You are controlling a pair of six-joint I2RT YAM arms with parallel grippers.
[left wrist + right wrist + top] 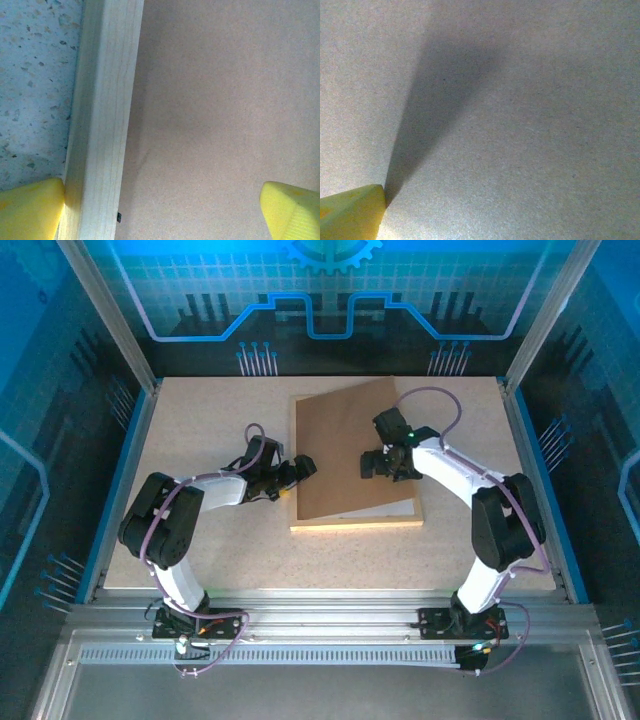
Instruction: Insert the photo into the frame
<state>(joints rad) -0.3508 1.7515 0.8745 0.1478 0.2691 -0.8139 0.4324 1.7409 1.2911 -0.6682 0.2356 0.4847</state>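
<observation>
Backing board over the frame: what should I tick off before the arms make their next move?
1. Left gripper open: ok. Its jaws straddle the frame at the left rail, one fingertip on the table side and the other over the backing board.
2. Right gripper open and empty: ok. It hangs over the board.
3. Board squared to the frame: not ok. It lies skewed, with a corner past the far rail.
4. Photo seated in the frame: cannot tell, because the board covers the opening.
5. White sheet at the near right: cannot tell what it is. It lies partly under the board.
</observation>
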